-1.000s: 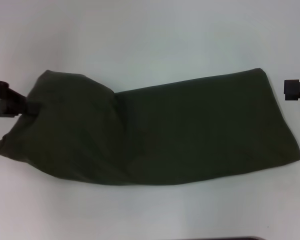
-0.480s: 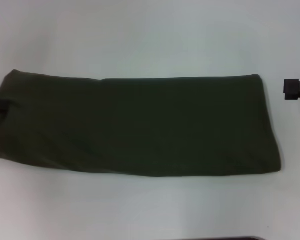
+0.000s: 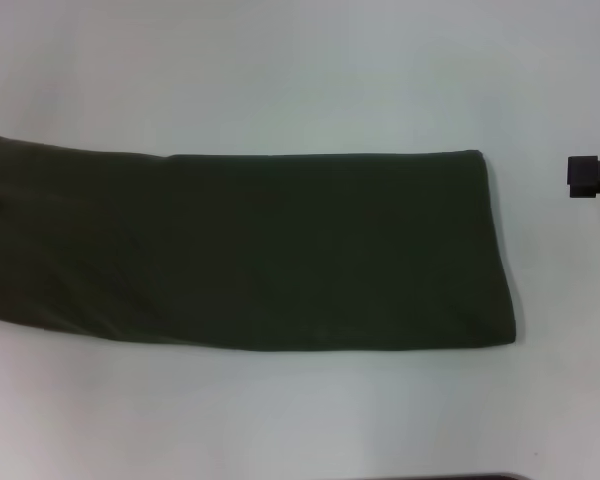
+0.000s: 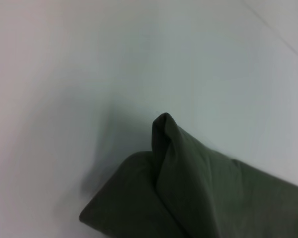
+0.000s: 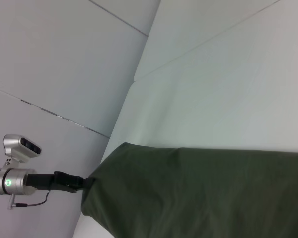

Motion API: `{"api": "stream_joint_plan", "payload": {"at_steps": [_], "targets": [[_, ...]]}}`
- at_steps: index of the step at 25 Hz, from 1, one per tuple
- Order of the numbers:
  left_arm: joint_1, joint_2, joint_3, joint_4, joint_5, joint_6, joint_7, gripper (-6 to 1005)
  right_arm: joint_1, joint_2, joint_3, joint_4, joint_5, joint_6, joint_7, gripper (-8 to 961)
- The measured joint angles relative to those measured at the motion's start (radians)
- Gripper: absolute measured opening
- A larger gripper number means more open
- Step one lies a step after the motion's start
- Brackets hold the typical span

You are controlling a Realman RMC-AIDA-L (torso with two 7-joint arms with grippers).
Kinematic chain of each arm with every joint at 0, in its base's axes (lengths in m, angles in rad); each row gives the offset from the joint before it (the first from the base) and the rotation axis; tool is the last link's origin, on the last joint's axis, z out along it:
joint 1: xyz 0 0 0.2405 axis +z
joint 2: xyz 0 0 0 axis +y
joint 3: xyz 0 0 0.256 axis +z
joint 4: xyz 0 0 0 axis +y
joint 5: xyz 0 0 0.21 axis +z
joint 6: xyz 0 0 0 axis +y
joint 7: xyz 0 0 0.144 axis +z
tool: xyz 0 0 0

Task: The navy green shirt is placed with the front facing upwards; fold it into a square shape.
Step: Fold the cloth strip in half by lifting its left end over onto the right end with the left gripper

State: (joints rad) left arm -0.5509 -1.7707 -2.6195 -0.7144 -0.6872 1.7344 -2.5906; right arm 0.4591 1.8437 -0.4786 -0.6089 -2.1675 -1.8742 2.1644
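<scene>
Head view: dark olive green shirt (image 3: 240, 250) on the white table (image 3: 300, 70), long axis left to right, running off the left edge; right gripper (image 3: 592, 177) parked beside its right end, finger state not visible.

Left wrist view: raised shirt fold (image 4: 161, 131).

Right wrist view: left gripper (image 5: 72, 182) closed on the shirt's far end.

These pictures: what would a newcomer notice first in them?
A long dark olive-green cotton shirt, folded into a wide band, lies flat across the white table and runs off the head view's left edge. The left gripper holds its far end, seen in the right wrist view; the right gripper waits beside the shirt's right edge.
</scene>
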Motion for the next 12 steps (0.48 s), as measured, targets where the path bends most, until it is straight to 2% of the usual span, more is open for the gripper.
{"api": "stream_joint_plan", "payload": {"at_steps": [4, 10, 11, 12], "targets": [[-0.017, -0.012, -0.033, 0.007, -0.033, 0.061, 0.011, 47, 0.0, 0.0, 0.0, 0.0, 0.0, 0.003, 0.0, 832], [-0.075, -0.072, -0.037, 0.005, -0.137, 0.18, 0.036, 47, 0.0, 0.001, 0.0, 0.0, 0.0, 0.005, 0.0, 834], [-0.075, -0.072, -0.037, 0.005, -0.137, 0.18, 0.036, 48, 0.0, 0.001, 0.0, 0.0, 0.0, 0.006, 0.0, 834], [-0.111, -0.1, -0.032, 0.001, -0.159, 0.21, 0.038, 48, 0.0, 0.001, -0.001, 0.0, 0.0, 0.006, 0.0, 833]]}}
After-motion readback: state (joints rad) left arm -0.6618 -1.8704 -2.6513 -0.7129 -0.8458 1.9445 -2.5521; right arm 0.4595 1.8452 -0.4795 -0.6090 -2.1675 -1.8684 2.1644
